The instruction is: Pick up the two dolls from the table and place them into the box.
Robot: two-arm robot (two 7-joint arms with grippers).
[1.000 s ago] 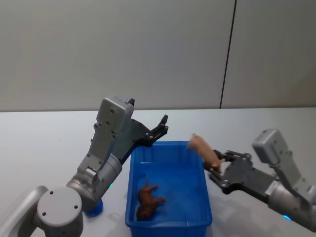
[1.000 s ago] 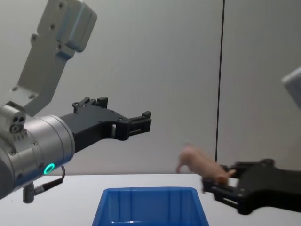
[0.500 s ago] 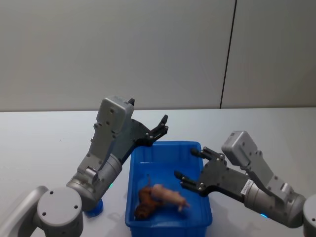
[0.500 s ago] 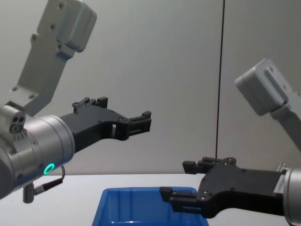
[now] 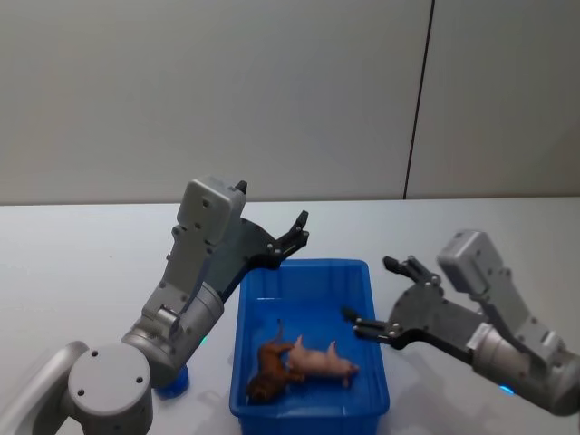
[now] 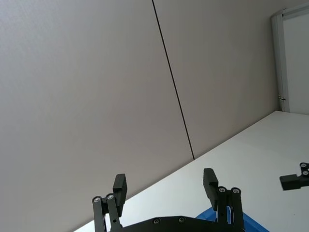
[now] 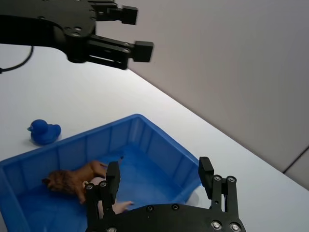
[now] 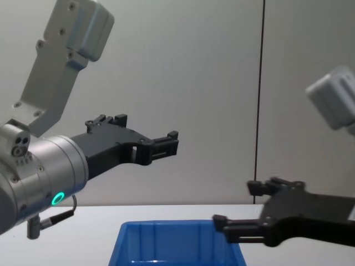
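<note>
The blue box (image 5: 308, 265) stands on the table (image 5: 91, 263) in front of me. Inside it a reddish-brown doll (image 5: 268, 372) and a pink doll (image 5: 322, 361) lie side by side; the right wrist view shows the brown doll (image 7: 72, 179) and a pink limb (image 7: 123, 204). A blue duck-shaped toy (image 7: 44, 131) sits on the table left of the box. My right gripper (image 5: 381, 299) hovers open and empty just right of the box. My left gripper (image 5: 294, 231) hangs open and empty above the box's far left corner.
A plain grey wall with a dark vertical seam (image 5: 417, 118) rises behind the table. The white tabletop stretches wide on both sides of the box. In the head view my left arm (image 5: 195, 272) covers most of the blue duck.
The right gripper held the pink doll above the box's right rim, opened over the box and let it fall in, then drew back to the right. The left arm has not moved.
</note>
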